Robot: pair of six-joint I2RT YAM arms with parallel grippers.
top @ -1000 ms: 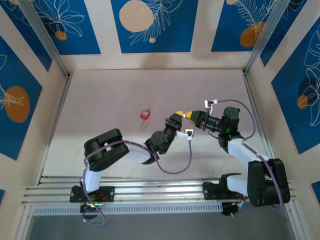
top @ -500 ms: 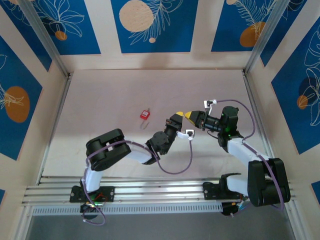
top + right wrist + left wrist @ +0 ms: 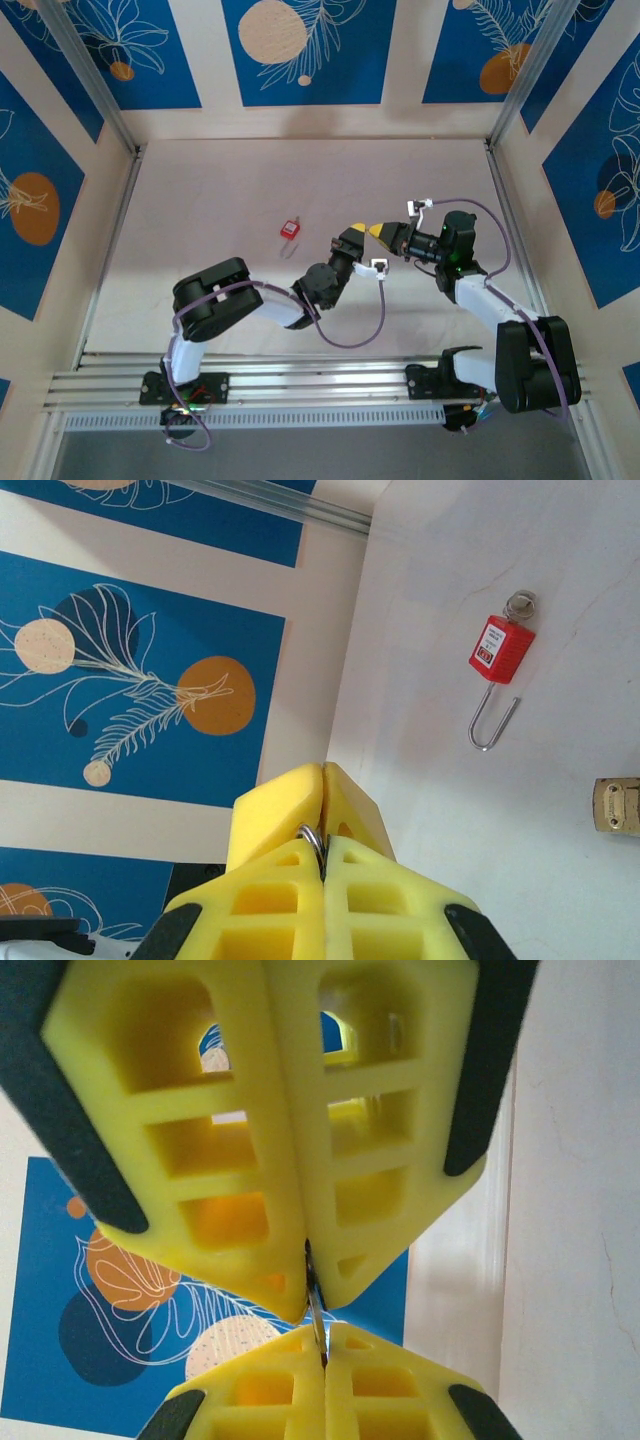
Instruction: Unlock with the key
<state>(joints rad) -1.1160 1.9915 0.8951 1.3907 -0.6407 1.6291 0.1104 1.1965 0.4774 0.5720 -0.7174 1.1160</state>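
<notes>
A red padlock [image 3: 291,229] lies flat on the table left of the grippers, its silver shackle pointing toward the near edge. The right wrist view shows the padlock [image 3: 501,645] with a ring at its body end. My two grippers meet tip to tip at the table's middle. The left gripper [image 3: 357,231] is shut on the thin metal key [image 3: 316,1322]. The right gripper [image 3: 381,232] is shut on the same key, whose ring [image 3: 313,838] pokes out between its yellow fingers [image 3: 270,900]. The key's teeth are hidden.
The pale table [image 3: 220,190] is walled in by blue patterned panels and aluminium posts [image 3: 515,80]. A purple cable [image 3: 385,310] loops between the arms. A small brass-coloured block [image 3: 616,806] shows at the right edge of the right wrist view.
The right wrist has shifted very slightly. Both grippers stay tip to tip on the key, and the padlock has not moved.
</notes>
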